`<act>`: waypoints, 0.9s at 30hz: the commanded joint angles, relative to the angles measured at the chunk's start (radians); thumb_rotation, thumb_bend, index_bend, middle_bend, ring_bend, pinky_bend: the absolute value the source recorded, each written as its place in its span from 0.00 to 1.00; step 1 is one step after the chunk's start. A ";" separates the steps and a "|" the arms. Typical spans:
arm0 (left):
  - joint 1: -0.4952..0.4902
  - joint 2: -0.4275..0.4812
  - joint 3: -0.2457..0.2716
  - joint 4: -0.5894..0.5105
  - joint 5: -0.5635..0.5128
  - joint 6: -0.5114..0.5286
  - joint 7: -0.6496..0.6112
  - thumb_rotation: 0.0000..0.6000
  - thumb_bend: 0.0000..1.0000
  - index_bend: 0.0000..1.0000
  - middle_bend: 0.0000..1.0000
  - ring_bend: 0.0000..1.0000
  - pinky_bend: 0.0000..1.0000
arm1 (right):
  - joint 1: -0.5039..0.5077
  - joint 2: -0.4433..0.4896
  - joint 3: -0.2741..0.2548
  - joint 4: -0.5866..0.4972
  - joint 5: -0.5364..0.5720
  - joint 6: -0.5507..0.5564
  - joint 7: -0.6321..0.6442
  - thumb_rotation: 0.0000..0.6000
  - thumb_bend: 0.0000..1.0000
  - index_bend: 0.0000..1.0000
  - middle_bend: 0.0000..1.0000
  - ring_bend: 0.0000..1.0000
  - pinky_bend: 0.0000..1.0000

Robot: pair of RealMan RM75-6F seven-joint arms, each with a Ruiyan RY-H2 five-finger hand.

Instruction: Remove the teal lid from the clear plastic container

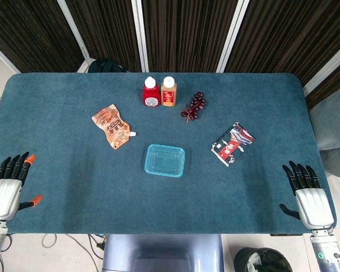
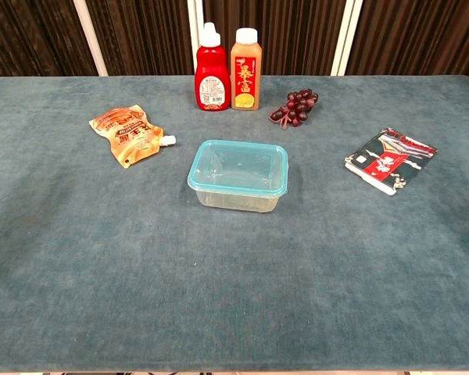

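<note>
Teal lid point(image 2: 239, 165): seated on clear container point(image 2: 236, 198), mid-surface.
Left hand point(image 1: 5, 190): empty, fingers apart.
Right hand point(image 1: 309, 195): apparently likewise, near edge.

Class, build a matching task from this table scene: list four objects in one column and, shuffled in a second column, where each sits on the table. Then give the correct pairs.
Column one:
1. clear container with teal lid
2. red bottle
3. grapes
4. orange spouted pouch

Column two:
A. left of the container
B. just right of the two bottles
C. middle of the table
D. far edge, beside the orange bottle

Pairs: 1-C, 2-D, 3-B, 4-A
</note>
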 commanded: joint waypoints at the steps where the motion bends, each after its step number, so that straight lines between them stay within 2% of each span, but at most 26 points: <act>1: 0.000 0.000 0.000 0.000 0.000 0.000 0.000 1.00 0.00 0.00 0.00 0.00 0.00 | 0.000 0.001 0.000 -0.001 0.001 -0.001 0.000 1.00 0.19 0.00 0.00 0.00 0.00; 27: -0.011 0.007 0.001 -0.024 -0.010 -0.028 -0.007 1.00 0.00 0.00 0.00 0.00 0.00 | -0.001 0.007 -0.004 -0.014 0.007 -0.011 -0.002 1.00 0.19 0.00 0.00 0.00 0.00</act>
